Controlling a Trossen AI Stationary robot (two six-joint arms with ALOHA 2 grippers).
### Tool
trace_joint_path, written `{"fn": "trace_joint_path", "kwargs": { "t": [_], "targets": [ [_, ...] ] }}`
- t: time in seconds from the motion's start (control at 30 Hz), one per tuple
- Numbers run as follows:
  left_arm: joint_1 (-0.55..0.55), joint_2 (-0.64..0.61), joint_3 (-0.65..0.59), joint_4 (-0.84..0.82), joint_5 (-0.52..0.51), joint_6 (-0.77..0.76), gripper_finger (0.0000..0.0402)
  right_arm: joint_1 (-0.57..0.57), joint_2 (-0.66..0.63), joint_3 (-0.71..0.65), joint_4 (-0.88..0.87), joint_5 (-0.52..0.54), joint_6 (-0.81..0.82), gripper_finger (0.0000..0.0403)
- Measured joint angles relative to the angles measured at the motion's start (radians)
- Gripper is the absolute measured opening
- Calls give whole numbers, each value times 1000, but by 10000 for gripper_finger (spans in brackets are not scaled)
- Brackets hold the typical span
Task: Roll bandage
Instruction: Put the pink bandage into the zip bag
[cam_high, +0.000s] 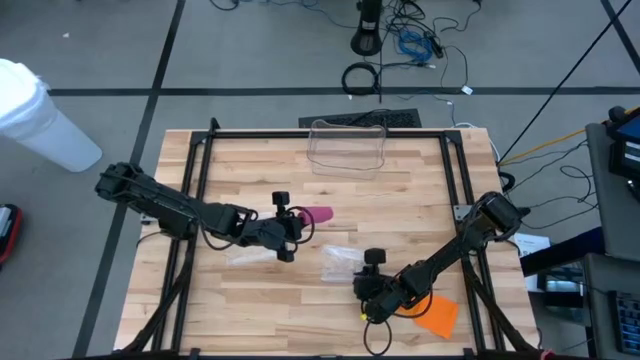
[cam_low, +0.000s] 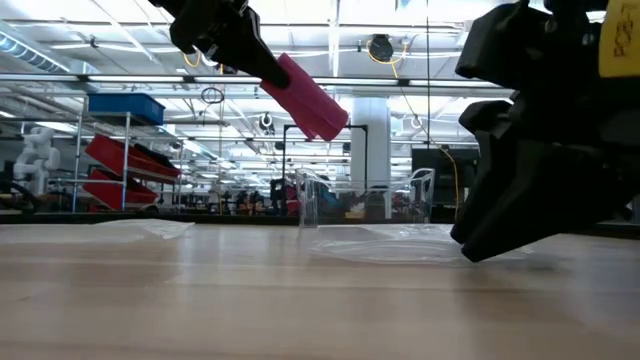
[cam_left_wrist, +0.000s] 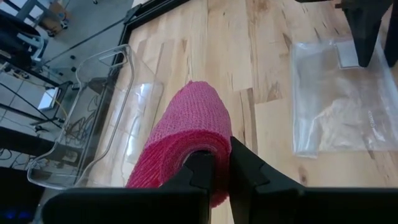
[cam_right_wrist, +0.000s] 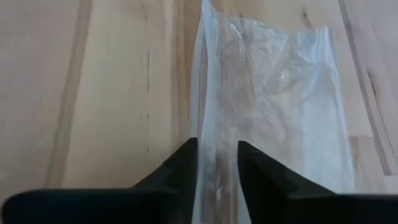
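The left gripper (cam_left_wrist: 214, 171) has its fingers (cam_left_wrist: 199, 171) pinched tight on one end of the pink bandage roll (cam_left_wrist: 183, 140), holding it up off the wooden surface (cam_high: 250, 310), pointing towards the right arm's side. The right gripper (cam_right_wrist: 217, 158) is down low, its fingers a little apart astride the edge of a clear plastic bag (cam_right_wrist: 273, 93) lying flat; whether they actually pinch the film I cannot tell. An orange scrap (cam_high: 437, 316) lies beside that arm. To my eye the bag is meant for the roll, so the right fingers want a firm bite on just one layer of the mouth, lifted gently to open it, while the left keeps the roll steady and lined up with the opening.
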Motion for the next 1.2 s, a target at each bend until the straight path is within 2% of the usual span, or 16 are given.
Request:
{"fn": "trace_joint_path", "kwargs": {
  "t": [0.27, 0.5, 0.6, 0.7, 0.8, 0.9, 1.1, 1.2],
  "targets": [
    [0, 0, 0, -2, 4, -1, 26, -20, 47, 5, -73, 63, 53, 31],
    [0, 0, 0, -2, 5, -1, 26, -24, 99, 5, -82, 161, 75, 2],
    [0, 0, 0, -2, 6, -1, 26, -8, 88, 21, -111, 247, 87, 1],
    [0, 0, 0, -12, 62, 1, 26, -4, 81, 57, -227, 355, 76, 1],
    [-1, 0, 0, -8, 148, 4, 26, -11, 77, 117, -324, 408, 117, 0],
    [-11, 0, 16, -4, 160, 10, 26, -36, 77, 146, -379, 379, 170, 0],
    [-60, -1, 28, 14, 158, 93, 26, -107, 37, 163, -371, 278, 267, 0],
    [-86, -1, 30, 40, 124, 147, 26, -146, -2, 164, -362, 234, 294, 0]
  ]
}}
